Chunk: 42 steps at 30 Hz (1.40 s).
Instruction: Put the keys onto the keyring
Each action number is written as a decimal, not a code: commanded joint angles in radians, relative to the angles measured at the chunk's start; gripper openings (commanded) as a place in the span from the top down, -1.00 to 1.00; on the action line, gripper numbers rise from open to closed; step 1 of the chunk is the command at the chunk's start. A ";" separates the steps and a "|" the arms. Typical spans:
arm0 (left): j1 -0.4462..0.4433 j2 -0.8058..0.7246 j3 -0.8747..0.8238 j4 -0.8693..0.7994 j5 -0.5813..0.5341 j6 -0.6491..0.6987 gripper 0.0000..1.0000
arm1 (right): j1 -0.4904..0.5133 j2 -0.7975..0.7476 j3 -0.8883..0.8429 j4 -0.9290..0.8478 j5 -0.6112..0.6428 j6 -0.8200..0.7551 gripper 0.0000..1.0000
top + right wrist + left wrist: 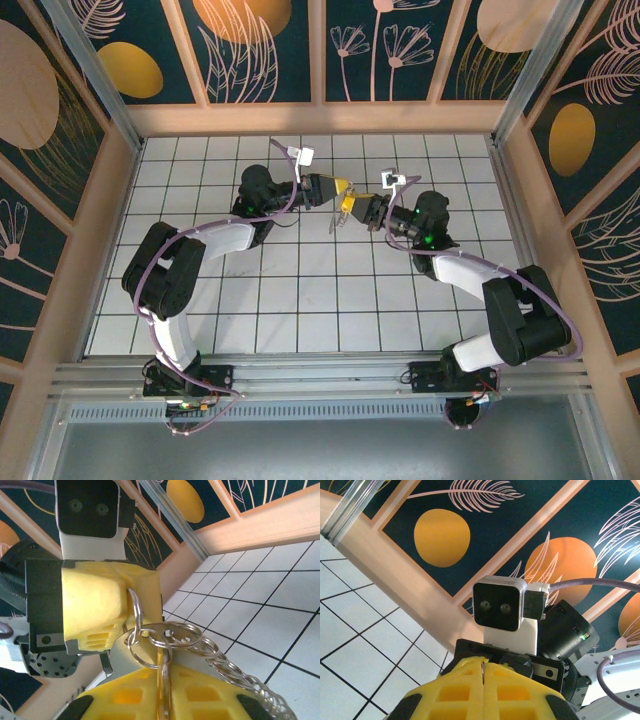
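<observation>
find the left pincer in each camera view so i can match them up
Top external: left pincer sits just above centre, tip to tip with the right pincer.
Left wrist: left pincer is at bottom centre, yellow fingers pressed together.
Right wrist: left pincer is left of centre, a metal ring sticking out of it.
Shared landmark: the white tiled table.

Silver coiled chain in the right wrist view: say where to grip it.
The silver coiled chain, probably at its free stretch, clear of the silver split rings, from the side across its length: it trails bare there, while the left gripper pinches a ring and the right gripper a key.
</observation>
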 commanded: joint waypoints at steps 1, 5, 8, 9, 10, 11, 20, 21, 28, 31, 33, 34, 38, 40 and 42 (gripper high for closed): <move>-0.007 -0.021 0.006 0.075 -0.010 -0.018 1.00 | 0.006 -0.001 0.016 0.007 -0.029 -0.022 0.95; -0.008 -0.031 -0.002 0.077 -0.026 -0.017 1.00 | 0.007 -0.020 0.000 -0.005 -0.033 -0.026 1.00; -0.007 -0.041 -0.010 0.085 -0.043 -0.018 1.00 | 0.008 -0.030 -0.009 -0.020 -0.038 -0.033 1.00; -0.007 -0.043 -0.013 0.088 -0.046 -0.018 1.00 | 0.011 -0.033 -0.011 -0.026 -0.040 -0.036 1.00; -0.008 -0.046 -0.013 0.090 -0.050 -0.019 1.00 | 0.014 -0.035 -0.012 -0.033 -0.042 -0.041 1.00; -0.008 -0.048 -0.014 0.092 -0.053 -0.020 1.00 | 0.017 -0.035 -0.012 -0.038 -0.046 -0.044 1.00; -0.008 -0.046 -0.027 0.129 -0.068 -0.039 1.00 | 0.055 -0.010 0.014 -0.067 -0.056 -0.066 1.00; -0.008 -0.044 -0.027 0.131 -0.069 -0.040 1.00 | 0.058 -0.005 0.020 -0.064 -0.057 -0.065 1.00; -0.014 -0.037 -0.040 0.156 -0.081 -0.052 1.00 | 0.057 0.018 0.034 -0.058 -0.058 -0.052 1.00; -0.015 -0.042 -0.050 0.175 -0.098 -0.065 1.00 | 0.036 -0.005 0.004 -0.059 -0.051 -0.048 0.68; -0.016 -0.048 -0.060 0.188 -0.112 -0.075 1.00 | 0.010 -0.036 -0.031 -0.049 -0.048 -0.038 0.41; -0.016 -0.051 -0.064 0.191 -0.118 -0.074 1.00 | -0.006 -0.055 -0.049 -0.047 -0.047 -0.031 0.34; -0.015 -0.062 -0.087 0.213 -0.160 -0.087 1.00 | -0.064 -0.151 -0.115 -0.062 -0.045 -0.023 0.26; -0.015 -0.064 -0.099 0.235 -0.181 -0.104 1.00 | -0.095 -0.203 -0.141 -0.064 -0.026 -0.007 0.22; -0.018 -0.060 -0.101 0.266 -0.193 -0.128 1.00 | -0.114 -0.241 -0.145 -0.054 0.006 0.022 0.20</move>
